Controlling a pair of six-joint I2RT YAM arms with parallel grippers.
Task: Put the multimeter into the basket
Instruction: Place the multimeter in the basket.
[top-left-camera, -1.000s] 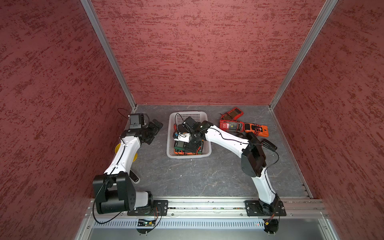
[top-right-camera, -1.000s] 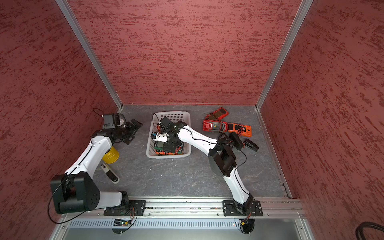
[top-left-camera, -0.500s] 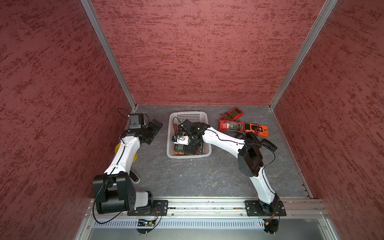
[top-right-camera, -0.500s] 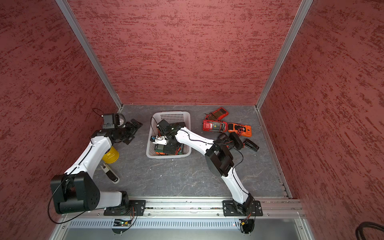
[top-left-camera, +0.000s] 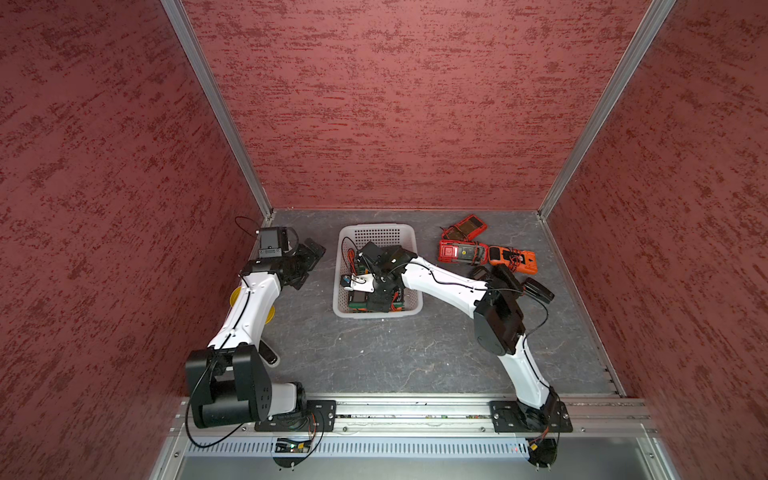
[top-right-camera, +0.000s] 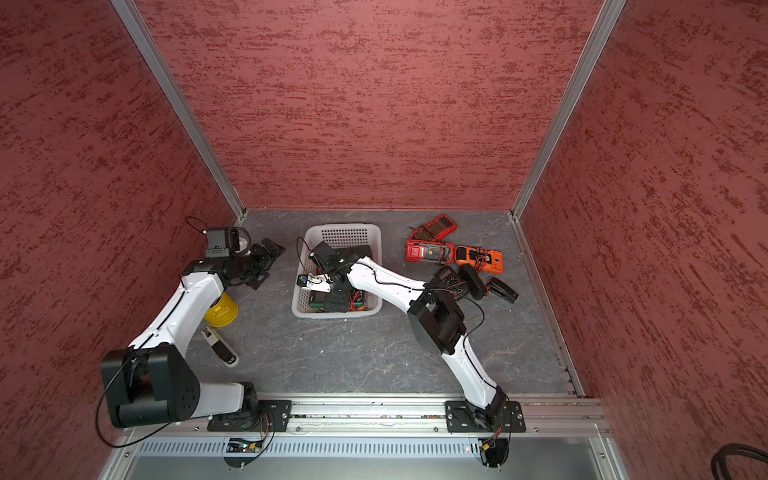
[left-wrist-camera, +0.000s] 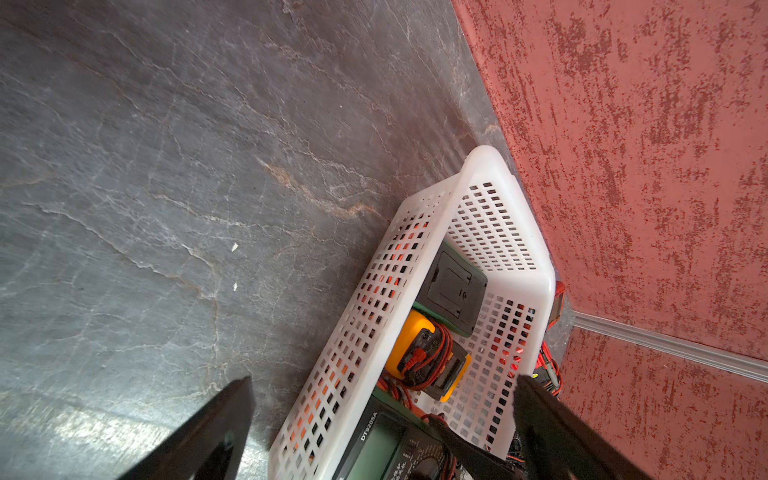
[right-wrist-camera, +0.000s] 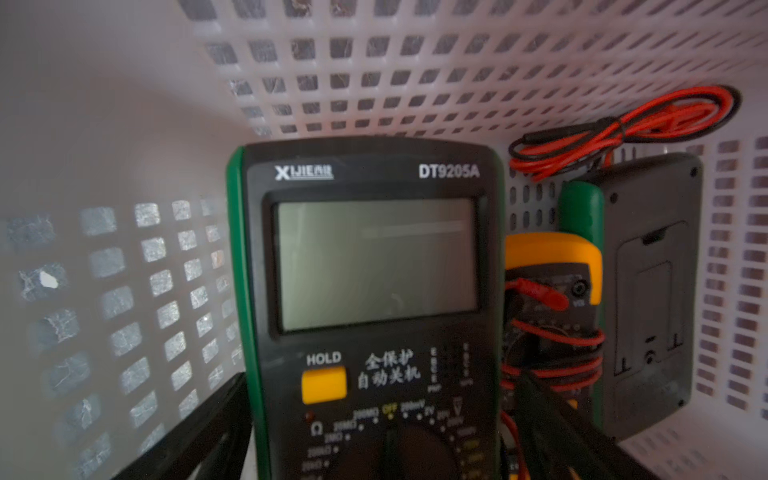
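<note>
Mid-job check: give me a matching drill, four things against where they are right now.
Things:
1 green meter, screen up
2 orange meter
3 yellow cup
4 left gripper

Places:
A on the table, right of the basket
B partly hidden by the left arm
C in the basket, between the fingers of the right gripper
D open, over bare table beside the basket

Pairs: 1-C, 2-A, 3-B, 4-D
</note>
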